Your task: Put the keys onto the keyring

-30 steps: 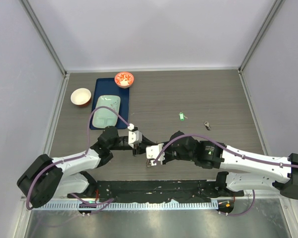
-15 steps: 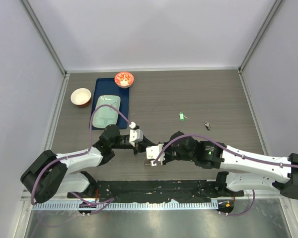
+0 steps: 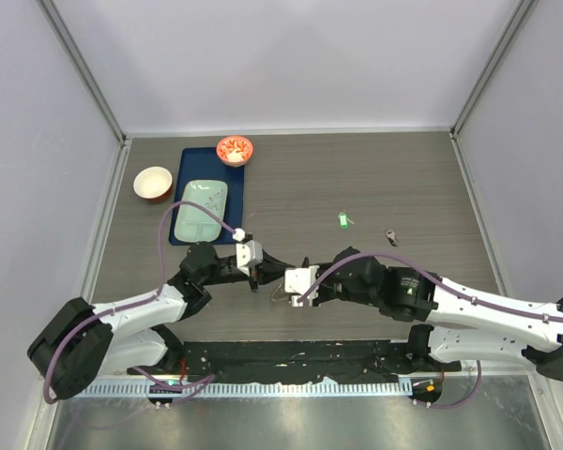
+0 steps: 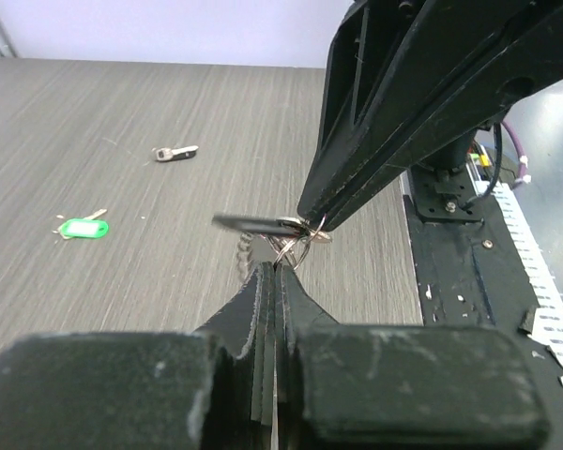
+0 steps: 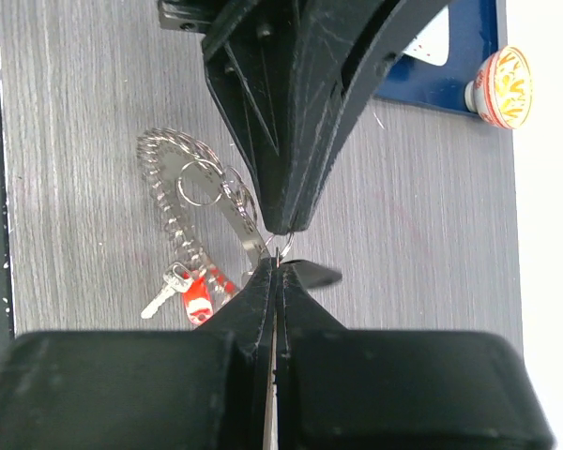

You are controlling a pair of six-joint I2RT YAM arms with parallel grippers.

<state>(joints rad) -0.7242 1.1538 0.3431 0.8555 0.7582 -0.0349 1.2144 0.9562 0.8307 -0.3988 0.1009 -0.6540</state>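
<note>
We are holding our left hand (image 4: 274, 270) fully closed, its thin black tips pinching a small wire loop (image 4: 296, 242). Our right hand (image 4: 310, 218) is meeting it tip to tip, equally closed, with the flat head of a dark key (image 4: 247, 223) jutting sideways from its pinch; how the metal parts interlock at that point is too fine for us to tell. The keyring (image 5: 159, 202) is dangling just beside the two tips, with a red key (image 5: 197, 292) hanging at its lower end, apparently threaded already; whether it is touching the bench (image 4: 122, 103) we cannot tell. To do this threading well, we are judging that one hand should be acting as a rigid anchor while the other is making only small, slow turns, so the loop is walking along the wire rather than springing out. Both pinches are sitting at the very tips, so any twist could be flicking the key loose. The keyring is looking like a limp silvery chain of links with a small wire ring and a smooth flat metal tongue, slippery and free to swing. The key heads are smooth plastic, their blades thin bright metal. Farther out, a green key (image 4: 82, 226) and a second dark key (image 4: 174, 153) are lying well apart on the grey, finely grained bench.
</note>
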